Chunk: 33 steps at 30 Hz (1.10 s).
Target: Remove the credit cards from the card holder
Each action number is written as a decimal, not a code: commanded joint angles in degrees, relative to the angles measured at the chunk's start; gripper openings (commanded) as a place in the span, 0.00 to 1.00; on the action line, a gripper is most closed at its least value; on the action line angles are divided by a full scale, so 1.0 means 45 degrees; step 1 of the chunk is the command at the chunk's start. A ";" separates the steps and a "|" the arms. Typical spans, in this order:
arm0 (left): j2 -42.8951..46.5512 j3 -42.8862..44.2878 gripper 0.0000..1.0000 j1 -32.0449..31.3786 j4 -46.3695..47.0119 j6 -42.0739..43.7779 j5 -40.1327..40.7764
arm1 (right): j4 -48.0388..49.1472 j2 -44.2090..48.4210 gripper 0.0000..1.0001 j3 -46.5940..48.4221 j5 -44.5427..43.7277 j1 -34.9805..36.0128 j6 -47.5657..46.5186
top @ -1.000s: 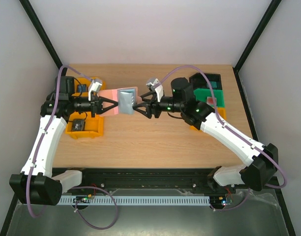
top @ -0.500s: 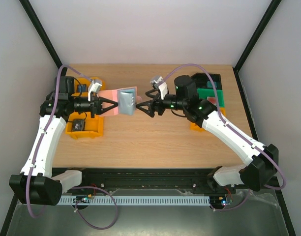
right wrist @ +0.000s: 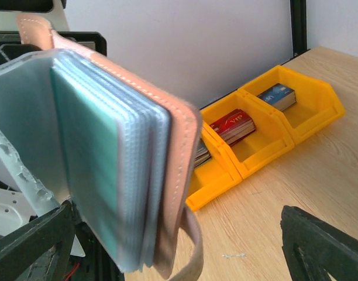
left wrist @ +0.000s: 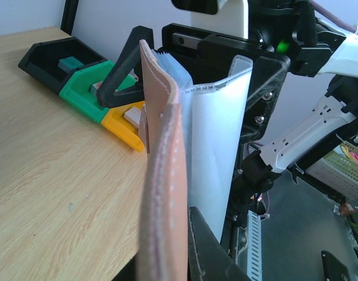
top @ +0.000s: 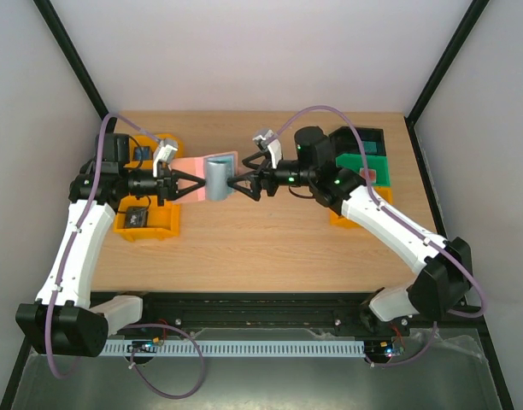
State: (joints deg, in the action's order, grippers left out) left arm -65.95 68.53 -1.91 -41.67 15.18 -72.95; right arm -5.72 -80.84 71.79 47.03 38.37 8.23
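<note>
Since a second ago the right arm has backed off from the card holder (top: 217,178) and come in again with its fingers spread wider. The holder's pale inner leaf now shows narrower from above.

At the left of the counter (top: 270,248) sit the orange bins (top: 155,224). In the right wrist view one of them holds a stack topped by a red card (right wrist: 234,124). The bin behind it holds a blue card (right wrist: 278,96).

Just right of these bins, the left fingers (top: 189,182) are clamped on the card holder. They grip its brownish-pink cover and hold it up off the counter, standing on edge. The holder hangs open between the two arms, with the stitched cover on one side and the pale blue-grey leaf swung away from it. In the right wrist view its clear sleeves lie packed against the cover, and a teal card (right wrist: 79,164) sits in the front sleeve.

The right fingers (top: 241,181) stand wide open at the holder's free edge, one on either side of it and gripping nothing. Whether either finger touches the sleeves cannot be told.

Further right, a black bin (left wrist: 44,58), a green bin (left wrist: 85,93) and a right-hand orange bin (left wrist: 123,126) stand in a row, each touching the next.
</note>
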 commanded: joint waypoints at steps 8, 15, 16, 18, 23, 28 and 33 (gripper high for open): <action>0.0262 0.0669 0.02 0.0069 -0.0542 0.0961 -0.0827 | -0.0342 -0.0370 0.96 0.0939 0.0411 -0.0243 -0.0865; 0.0281 0.0689 0.02 0.0064 -0.0693 0.1161 -0.0908 | -0.1272 -0.0445 0.96 0.1067 0.1314 -0.0392 -0.1737; 0.0296 0.0689 0.02 0.0062 -0.0714 0.1207 -0.0917 | -0.1355 -0.0480 0.96 0.1101 0.1338 -0.0442 -0.1778; 0.0318 0.0721 0.02 0.0058 -0.0800 0.1296 -0.0949 | -0.1422 -0.0557 0.96 0.1149 0.1483 -0.0550 -0.1780; 0.0335 0.0730 0.02 0.0059 -0.1003 0.1558 -0.1068 | -0.1223 -0.0872 0.94 0.1294 0.2128 -0.0559 -0.1368; 0.0311 0.0732 0.02 0.0065 -0.1029 0.1629 -0.1106 | -0.0547 -0.1134 0.93 0.1373 0.2915 -0.0558 -0.0628; 0.0281 0.0670 0.02 0.0072 -0.1016 0.1627 -0.1084 | 0.0789 -0.1085 0.88 0.1196 0.3554 -0.0525 0.0395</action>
State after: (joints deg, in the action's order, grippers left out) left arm -65.65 70.17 -1.91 -45.91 20.88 -75.02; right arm -9.08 -86.06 76.14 58.72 35.99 5.30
